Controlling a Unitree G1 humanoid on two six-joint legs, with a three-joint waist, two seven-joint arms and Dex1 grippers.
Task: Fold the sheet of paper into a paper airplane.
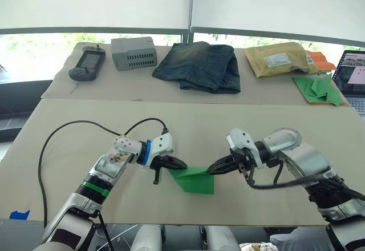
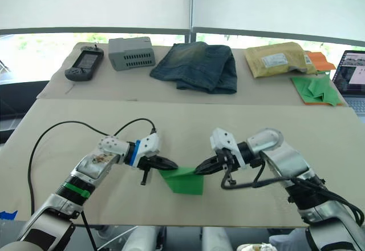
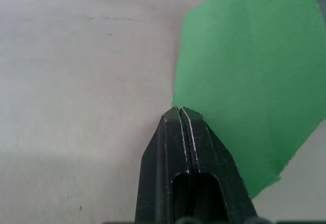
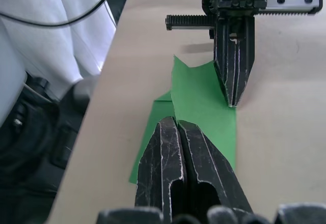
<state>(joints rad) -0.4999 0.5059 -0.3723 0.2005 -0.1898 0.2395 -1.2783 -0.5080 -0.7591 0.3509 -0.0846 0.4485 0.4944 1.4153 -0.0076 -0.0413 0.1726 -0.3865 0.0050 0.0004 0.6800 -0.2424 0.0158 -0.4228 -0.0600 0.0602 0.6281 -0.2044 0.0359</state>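
Note:
The green sheet of paper (image 1: 197,182) lies partly folded near the front edge of the near table (image 1: 74,125). One flap is raised above the lower layer. My left gripper (image 1: 181,164) is shut, and its tip rests at the sheet's far edge. Nothing green shows between its fingers. From the right, my right gripper (image 1: 211,169) is shut on the raised flap's corner. In the right wrist view its closed fingers (image 4: 193,147) lie over the sheet (image 4: 204,102), with the left gripper (image 4: 233,101) opposite, tip down on the paper.
The far table holds a handheld console (image 1: 86,63), a grey box (image 1: 133,52), folded jeans (image 1: 199,65), a yellow padded envelope (image 1: 280,59), a heap of green paper darts on an orange sheet (image 1: 316,86) and a laptop (image 1: 351,74). A black cable (image 1: 68,126) loops from my left wrist.

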